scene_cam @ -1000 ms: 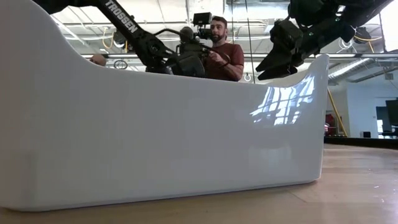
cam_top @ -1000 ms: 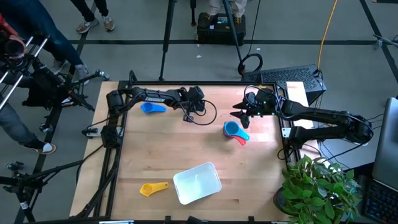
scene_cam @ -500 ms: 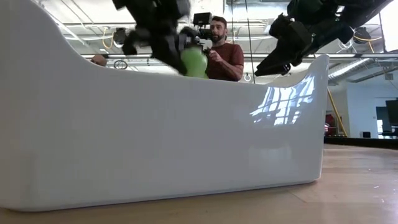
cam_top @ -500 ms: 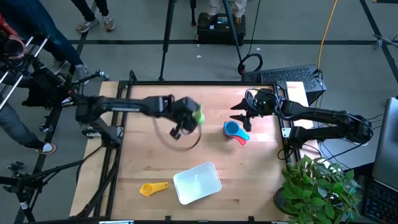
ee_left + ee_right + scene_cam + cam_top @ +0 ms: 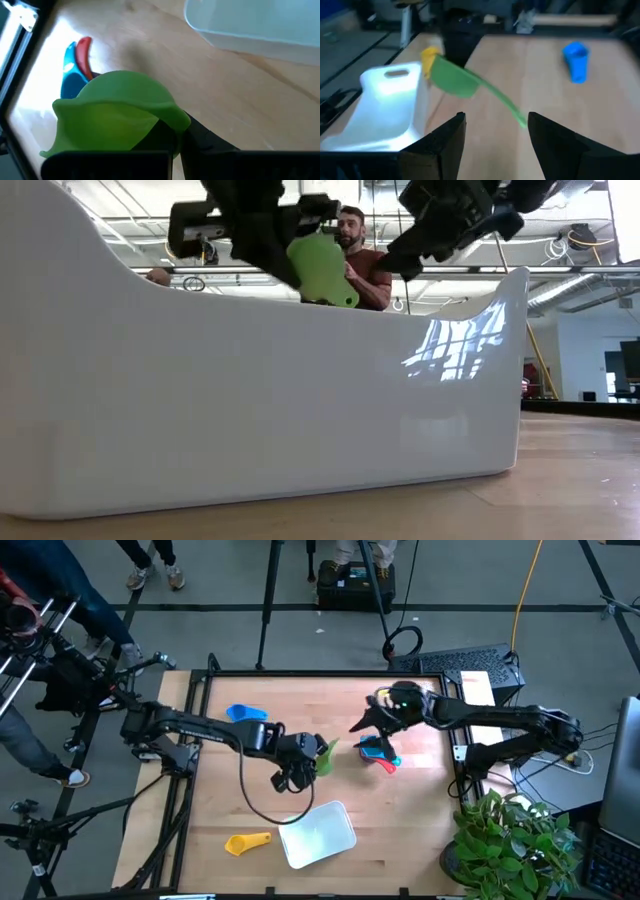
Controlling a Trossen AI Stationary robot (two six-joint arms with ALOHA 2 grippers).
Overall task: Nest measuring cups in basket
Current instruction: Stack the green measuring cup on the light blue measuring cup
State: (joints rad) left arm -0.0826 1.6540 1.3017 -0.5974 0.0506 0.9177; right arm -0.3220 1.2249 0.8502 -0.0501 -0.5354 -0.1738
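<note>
Wooden bench (image 5: 250, 800), basket (image 5: 317, 834) near edge. Left tool (image 5: 312, 762) clamps green cup (image 5: 323, 753) mid-bench; right tool (image 5: 362, 726) open, just right of middle. Person (image 5: 365, 265) beyond bench.

- Green cup (image 5: 321, 753): held up off the table, above the middle.
- Blue and red cups (image 5: 378, 752): together, right side.
- Blue cup (image 5: 246, 714): far left.
- Yellow cup (image 5: 246, 842): beside the basket (image 5: 317, 834), near edge.

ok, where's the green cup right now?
High view: the green cup is mid-table, held off the wood by the left gripper, just above the basket in the picture.
</note>
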